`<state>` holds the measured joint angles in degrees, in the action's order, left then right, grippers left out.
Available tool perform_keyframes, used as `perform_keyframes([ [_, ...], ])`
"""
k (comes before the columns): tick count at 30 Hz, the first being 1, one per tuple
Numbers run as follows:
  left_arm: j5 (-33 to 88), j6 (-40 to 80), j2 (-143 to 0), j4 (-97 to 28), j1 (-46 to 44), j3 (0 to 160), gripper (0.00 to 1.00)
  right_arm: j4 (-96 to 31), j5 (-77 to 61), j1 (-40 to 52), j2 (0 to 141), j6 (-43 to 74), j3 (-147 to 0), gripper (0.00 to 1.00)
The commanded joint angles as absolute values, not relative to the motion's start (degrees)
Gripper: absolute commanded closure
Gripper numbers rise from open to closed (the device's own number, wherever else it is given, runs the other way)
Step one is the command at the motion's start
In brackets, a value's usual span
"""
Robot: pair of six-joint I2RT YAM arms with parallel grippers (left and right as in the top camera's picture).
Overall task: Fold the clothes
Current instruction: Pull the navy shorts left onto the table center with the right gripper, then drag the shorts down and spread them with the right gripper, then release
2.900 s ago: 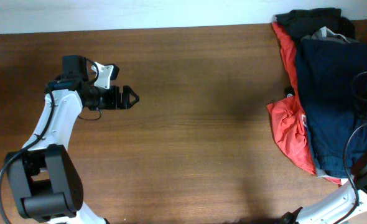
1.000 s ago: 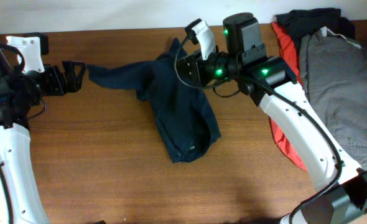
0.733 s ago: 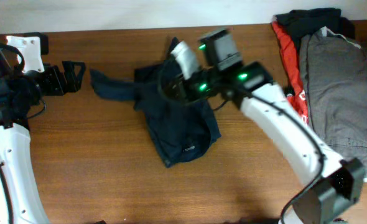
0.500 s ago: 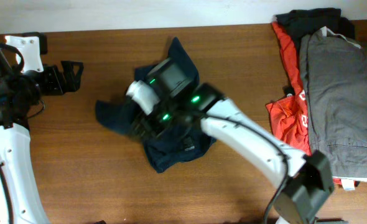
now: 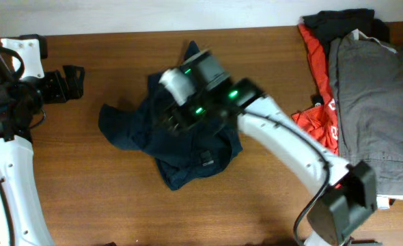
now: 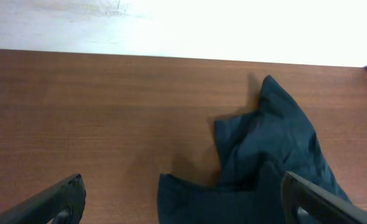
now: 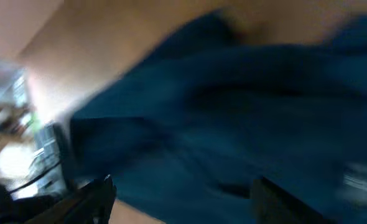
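Left pincer (image 5: 72, 80) is held wide and empty near the crumpled navy shorts (image 5: 188, 150), which are heaped mid tabletop (image 5: 106, 205); right pincer (image 7: 183, 199), blurred, is spread wide over them.

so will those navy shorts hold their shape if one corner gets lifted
Probably not: the navy shorts lie bunched in soft folds, so they look floppy and would likely drape. They seem light, thin cloth lying low on the table. Pushed, they would probably wrinkle rather than slide whole.
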<state>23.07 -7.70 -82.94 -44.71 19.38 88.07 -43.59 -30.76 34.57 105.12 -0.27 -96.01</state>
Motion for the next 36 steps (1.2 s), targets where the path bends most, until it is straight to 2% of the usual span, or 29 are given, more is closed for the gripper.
perform_keyframes([
  [1, 22.44, -8.62, -82.59, -44.40, 19.55, 88.60, 0.01, -44.27, -26.65, 28.60, 104.77, -0.69, -96.97, 0.25],
  [6, 22.46, -8.62, -82.61, -44.51, 19.55, 88.60, 0.01, -42.00, -31.35, 22.90, 111.63, -0.69, -96.97, 0.25],
  [14, 22.46, -8.62, -82.70, -44.91, 19.55, 88.60, 0.01, -35.27, -40.25, 22.63, 123.37, -0.16, -96.97, 0.23],
  [21, 22.46, -8.64, -82.70, -45.08, 19.55, 88.60, 0.01, -34.65, -48.77, 23.24, 128.49, -0.03, -96.97, 0.25],
  [23, 22.46, -8.64, -82.70, -45.06, 19.55, 88.60, 0.01, -34.48, -52.23, 24.05, 128.57, -0.23, -96.97, 0.40],
  [24, 22.46, -8.62, -82.70, -45.08, 19.55, 88.60, 0.01, -34.41, -53.74, 24.49, 128.57, -0.27, -96.97, 0.51],
  [25, 22.46, -8.64, -82.70, -45.06, 19.55, 88.60, 0.01, -34.28, -55.57, 25.06, 128.49, -0.25, -96.99, 0.66],
  [29, 22.46, -8.62, -82.70, -44.77, 19.57, 88.60, 0.01, -33.95, -60.86, 26.65, 127.57, -0.21, -97.19, 0.96],
  [36, 19.84, -8.56, -82.70, -42.46, 19.57, 88.62, 0.01, -34.30, -63.00, 30.44, 123.50, 0.01, -97.36, 0.96],
])
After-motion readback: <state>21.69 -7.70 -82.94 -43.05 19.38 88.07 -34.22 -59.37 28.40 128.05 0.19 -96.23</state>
